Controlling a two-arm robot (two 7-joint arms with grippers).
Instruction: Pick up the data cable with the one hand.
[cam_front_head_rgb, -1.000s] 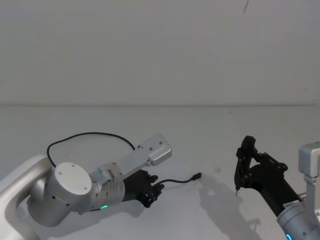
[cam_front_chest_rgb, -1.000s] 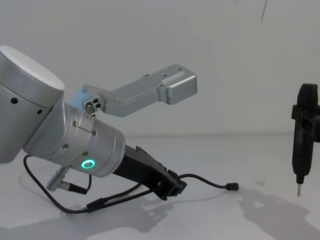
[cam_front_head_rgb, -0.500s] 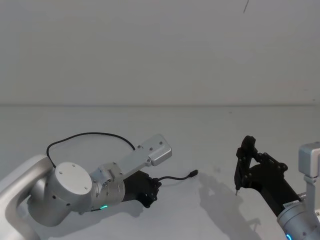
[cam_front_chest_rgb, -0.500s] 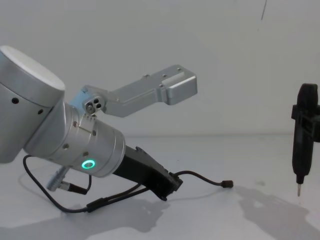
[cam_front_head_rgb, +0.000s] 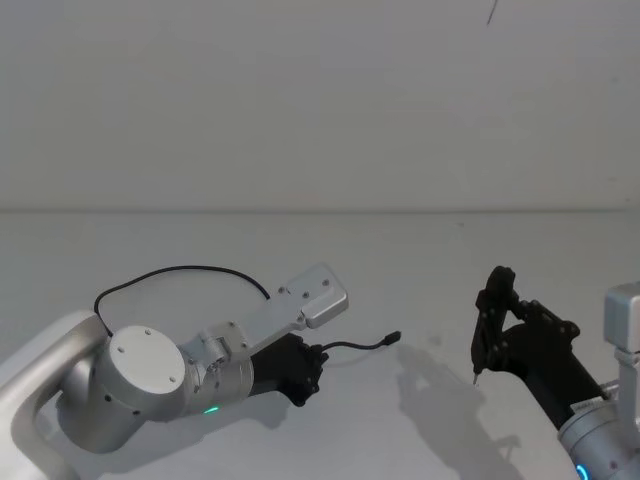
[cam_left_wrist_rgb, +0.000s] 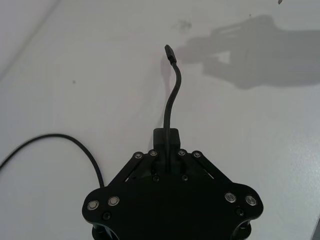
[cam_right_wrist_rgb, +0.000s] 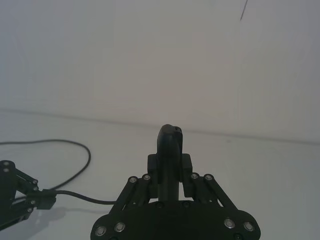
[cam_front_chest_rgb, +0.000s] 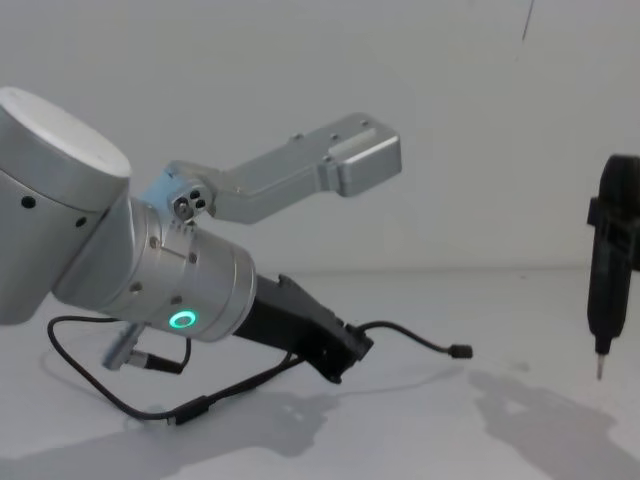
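Note:
The data cable is a thin black line; one end, with its small plug, sticks out from my left gripper, which is shut on it. That plug hangs a little above the white table. The rest of the data cable loops back behind the silver arm and droops under it. In the left wrist view the fingers pinch the data cable. My right gripper stays at the right, shut on a slim black pen-shaped tool.
The white table runs back to a plain white wall. The pen-shaped tool's metal tip hovers above the table at the right. Shadows of both arms lie on the surface between them.
My left gripper has shut on the cable and risen slightly. The cable's plug end has come up off the table. The right arm has barely moved.

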